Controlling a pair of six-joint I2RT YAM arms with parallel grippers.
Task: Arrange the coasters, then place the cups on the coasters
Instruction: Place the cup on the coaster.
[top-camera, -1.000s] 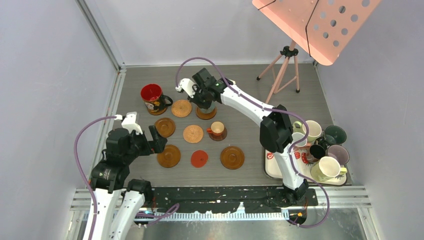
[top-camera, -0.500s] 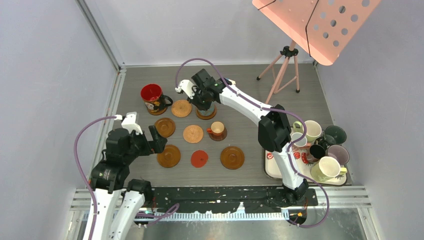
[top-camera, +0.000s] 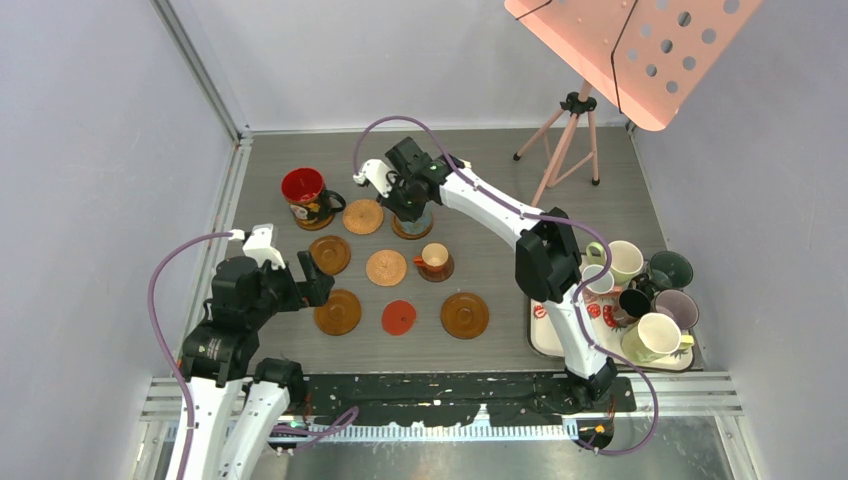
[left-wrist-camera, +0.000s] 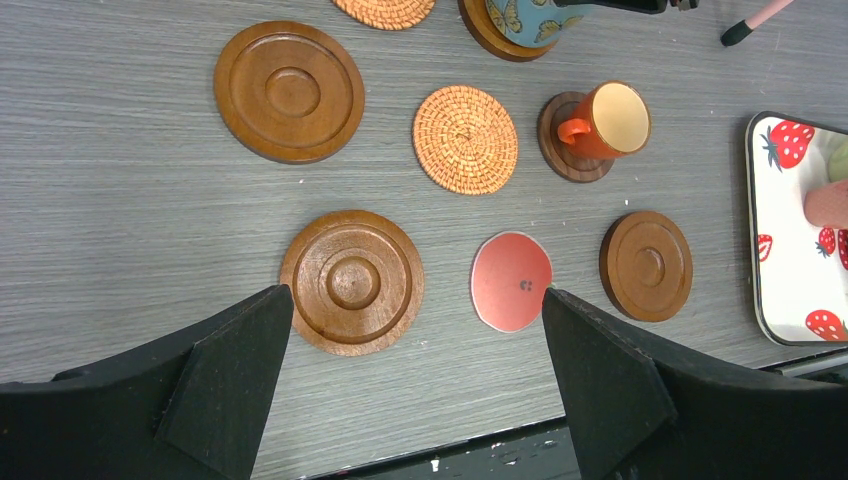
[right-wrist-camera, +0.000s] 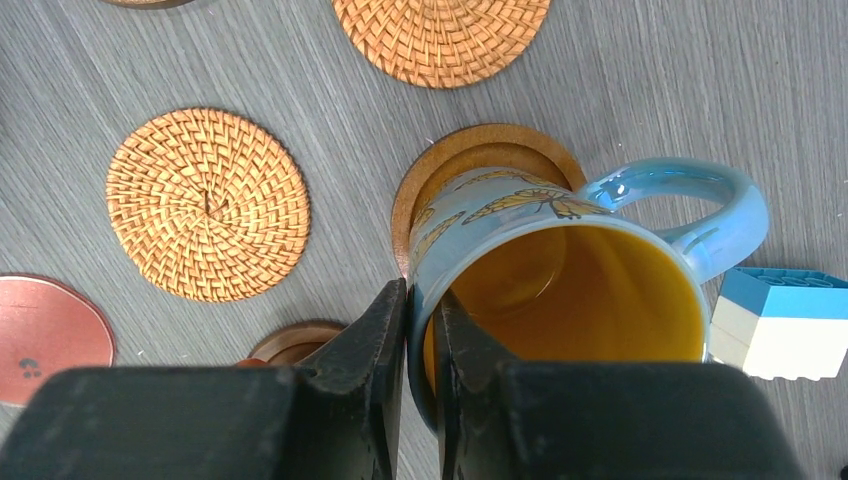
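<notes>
Already the nine coasters (top-camera: 386, 267) lie in three rows of three on the counter (top-camera: 500, 190), so the arranging looks finished and the work left is with the cups. A red-lined mug (top-camera: 303, 188) stands on the far-left coaster, and a small orange cup (left-wrist-camera: 610, 118) sits on the dark brown coaster (left-wrist-camera: 560, 162) at the right end of the middle row. A third, the blue mug (right-wrist-camera: 560, 270) with a yellow inside, is over the wooden coaster (right-wrist-camera: 470, 145) at the far right, apparently set down on it, though the views do not settle whether it is fully seated. A blue-and-white block (right-wrist-camera: 775, 320) lies just beside its handle. That leaves six coasters bare, and about six more cups (top-camera: 655, 335) wait on the strawberry-patterned tray (left-wrist-camera: 758, 250) at the right, so roughly a third of the placing seems done. The right pincer (right-wrist-camera: 420, 300) is nearly together, clamped on the blue mug's rim with one finger outside the wall and one inside. The left pincer (top-camera: 313, 278) hangs over the near-left coasters with its fingers spread wide, holding and touching nothing.
</notes>
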